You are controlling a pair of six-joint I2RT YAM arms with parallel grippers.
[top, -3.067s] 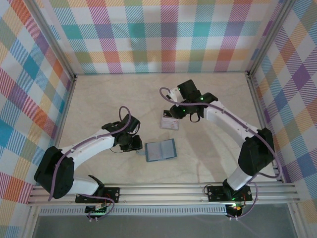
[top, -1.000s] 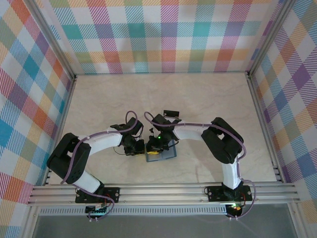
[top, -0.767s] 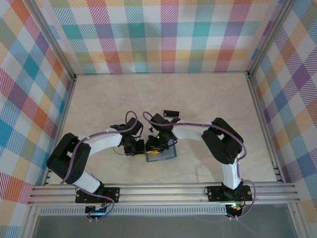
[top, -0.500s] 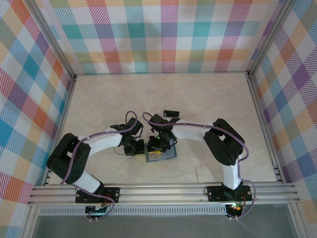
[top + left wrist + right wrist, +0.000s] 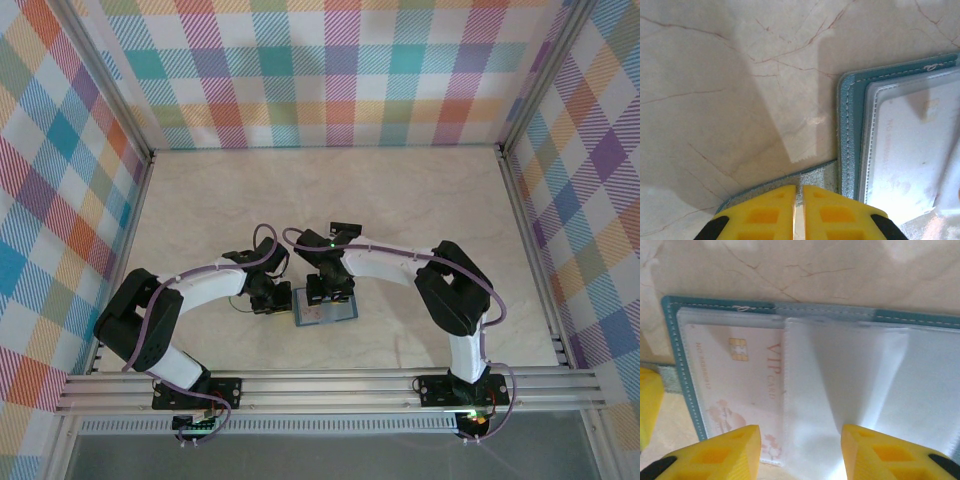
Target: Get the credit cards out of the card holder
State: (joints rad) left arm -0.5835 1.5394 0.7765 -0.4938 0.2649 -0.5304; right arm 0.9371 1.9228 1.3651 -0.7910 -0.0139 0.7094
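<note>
A: Biggest first. Surface?
B: Beige marble-look worktop (image 5: 420, 200), with plaid walls (image 5: 330, 70) on three sides.
A: Arms?
B: The left arm (image 5: 190, 295) and right arm (image 5: 400, 265) both bend inward. Their wrists meet near the middle of the worktop, toward its near edge.
A: Card holder?
B: The teal card holder (image 5: 336, 313) lies open and flat on the worktop, right under the two wrists. Its inside faces up.
A: Right gripper?
B: The right gripper (image 5: 799, 435) is released, its yellow fingers about half open just above the open holder. One finger is over the card side, the other past a loose clear sleeve (image 5: 840, 390) at the fold. Nothing is between them.
A: Left gripper?
B: The left gripper (image 5: 799, 192) is clenched, fingers nearly touching. Its tips are at the grey side tab (image 5: 815, 175), on the holder's left edge in the top view. Whether it pinches the tab or only presses it cannot be told.
A: Cards?
B: One credit card (image 5: 735, 375) sits inside the left pocket behind clear plastic. It is pinkish-white with a gold chip and "VIP CARD" lettering.
</note>
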